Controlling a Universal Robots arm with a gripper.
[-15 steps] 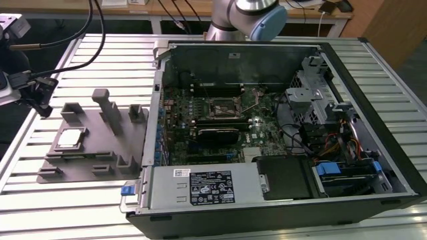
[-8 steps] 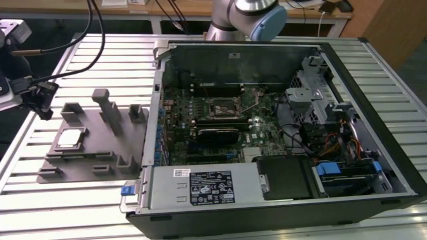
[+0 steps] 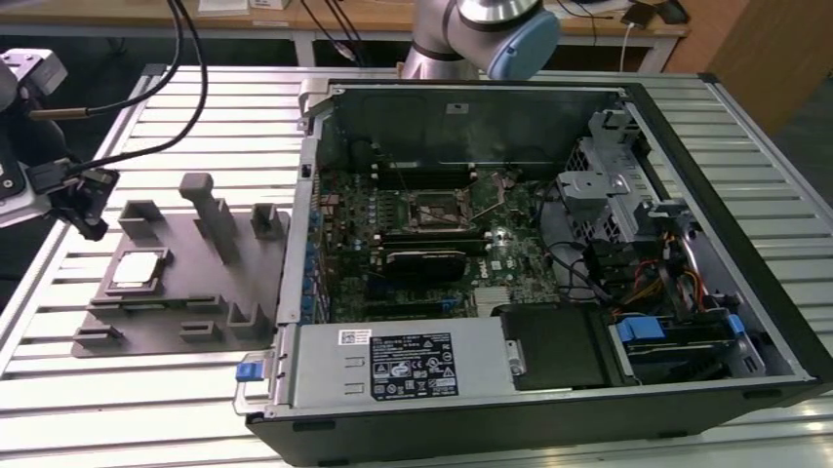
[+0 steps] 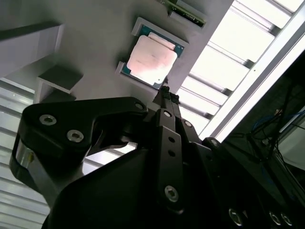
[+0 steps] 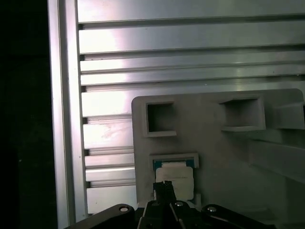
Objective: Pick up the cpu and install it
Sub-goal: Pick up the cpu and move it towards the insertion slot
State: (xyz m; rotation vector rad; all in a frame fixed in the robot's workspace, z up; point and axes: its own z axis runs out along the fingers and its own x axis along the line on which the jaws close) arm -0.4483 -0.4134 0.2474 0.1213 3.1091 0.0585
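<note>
Your claw hung just off the grey fixture tray, near the cpu, which lay untouched in its square pocket there; it was clenched, with nothing in it.

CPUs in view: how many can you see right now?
1. The cpu lies in a recess of the gray tray at the exterior view's left, outside the computer case. Others could be hidden inside the case.
</note>
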